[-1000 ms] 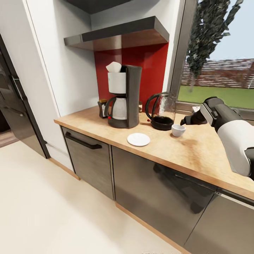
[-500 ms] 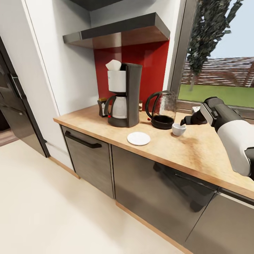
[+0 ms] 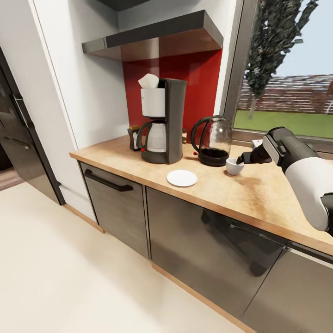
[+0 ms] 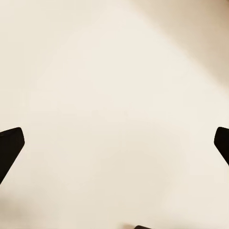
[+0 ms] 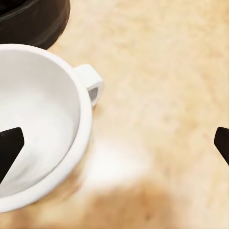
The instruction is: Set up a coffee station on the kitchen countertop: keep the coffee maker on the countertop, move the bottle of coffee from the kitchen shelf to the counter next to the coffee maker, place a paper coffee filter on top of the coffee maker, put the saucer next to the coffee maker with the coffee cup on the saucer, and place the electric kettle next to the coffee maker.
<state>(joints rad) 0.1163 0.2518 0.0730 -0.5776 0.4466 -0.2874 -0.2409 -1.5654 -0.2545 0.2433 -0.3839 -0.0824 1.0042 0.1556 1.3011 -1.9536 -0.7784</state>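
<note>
A pale cream floor (image 3: 69, 273) filled the view from 6 to 9 o'clock. Grey cabinet fronts (image 3: 199, 249) ran diagonally from centre toward 4 o'clock, one with a black bar handle (image 3: 107, 181). A red backsplash (image 3: 199, 88) stood near 12 o'clock under a dark wall shelf (image 3: 152, 39). A window (image 3: 286, 83) at 2 o'clock showed a tree (image 3: 273, 46) and grass.

white coffee cup (image 3: 234, 166) upright beside kettle (image 3: 213, 140), saucer (image 3: 181, 178) bare
</note>
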